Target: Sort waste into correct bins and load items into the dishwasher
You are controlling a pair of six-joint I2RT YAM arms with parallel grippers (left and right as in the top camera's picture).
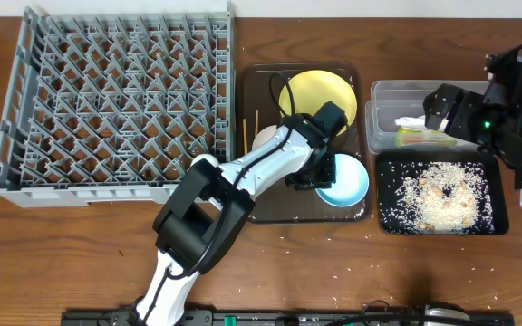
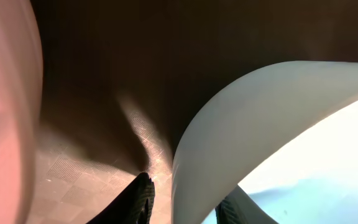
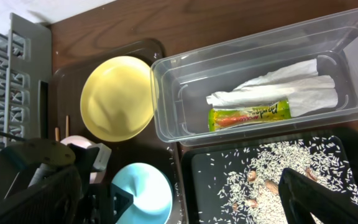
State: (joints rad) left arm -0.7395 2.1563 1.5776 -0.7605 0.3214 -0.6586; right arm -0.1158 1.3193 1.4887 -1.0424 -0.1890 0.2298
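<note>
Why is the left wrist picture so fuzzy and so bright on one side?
Left wrist view: the camera is so close to the light blue bowl that its rim blurs and its inside glares white. Overhead view: sharp, evenly lit. Right wrist view: the clear tub is crisp; the near dark fingers are blurred.

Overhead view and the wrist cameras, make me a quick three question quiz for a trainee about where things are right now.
1. True or false: the dish rack holds no dishes.
2. What lies in the clear tub? A) rice B) napkin and wrapper packet C) chopsticks
3. Fill in: the left gripper straddles the rim of the ___ bowl.
Key: 1 true; 2 B; 3 light blue.
</note>
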